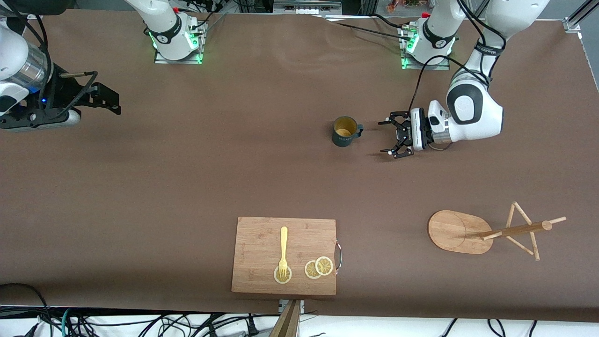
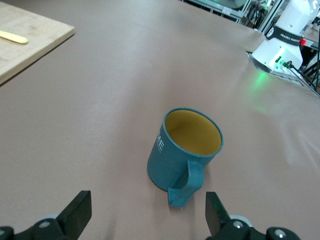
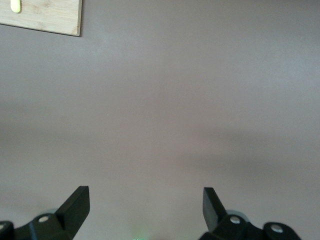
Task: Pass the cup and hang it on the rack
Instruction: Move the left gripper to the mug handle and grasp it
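Cup (image 1: 346, 131): dark teal mug, yellowish-tan inside, stood upright on the brown table (image 1: 187, 178) near its middle, toward the left arm's end. Loop handle pointed at the left gripper; pale lettering showed on its side.

Left gripper (image 1: 387, 137): low over the table just beside the cup, on the handle side, fingers spread wide and holding nothing. In the left wrist view the cup (image 2: 184, 149) sat ahead of the two fingertips (image 2: 77, 210), right of the middle of the gap between them but apart from both; the handle was its nearest part.

Right gripper (image 1: 110, 100): over bare table at the right arm's end, well apart from the cup, fingers spread and empty; that arm was moving.

Rack (image 1: 486, 230): light wooden mug tree standing upright on its base, nearer the front camera than the cup, at the left arm's end.

Cutting board (image 1: 284, 255): near the front edge, bearing a yellow fork (image 1: 283, 252) and lemon slices (image 1: 318, 267).
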